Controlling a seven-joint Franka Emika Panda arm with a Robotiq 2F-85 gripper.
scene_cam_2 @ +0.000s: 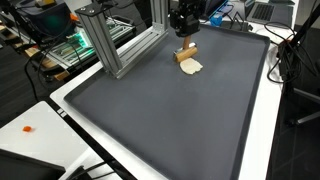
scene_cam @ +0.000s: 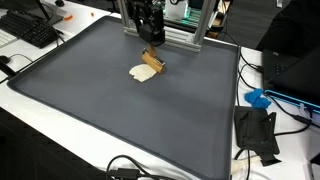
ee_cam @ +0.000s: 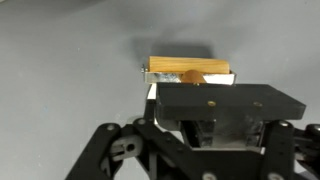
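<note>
My claw (scene_cam: 152, 47) is drawn in as far as it goes and clamped on the brown wooden roller (scene_cam: 154, 61). In both exterior views the roller sits directly under the black fingers (scene_cam_2: 185, 38), at the far end of the dark grey rubber mat (scene_cam: 120, 120). In the wrist view my fingertips are hidden behind the black mounting plate, so I cannot read the contact faces there. The roller (ee_cam: 190, 68) shows just past that plate, with its long axis running side to side across the picture, crosswise to my fingers. In an exterior view the roller (scene_cam_2: 187, 51) looks slightly tilted and is low over the mat. I cannot tell whether its lower edge touches the surface. A flat cream-coloured rounded piece (scene_cam: 142, 72) lies on the mat just beside the roller, on the near side, close enough that the two look to be touching (scene_cam_2: 192, 67). The silver aluminium extrusion frame (scene_cam_2: 120, 45) stands near, behind my arm.
</note>
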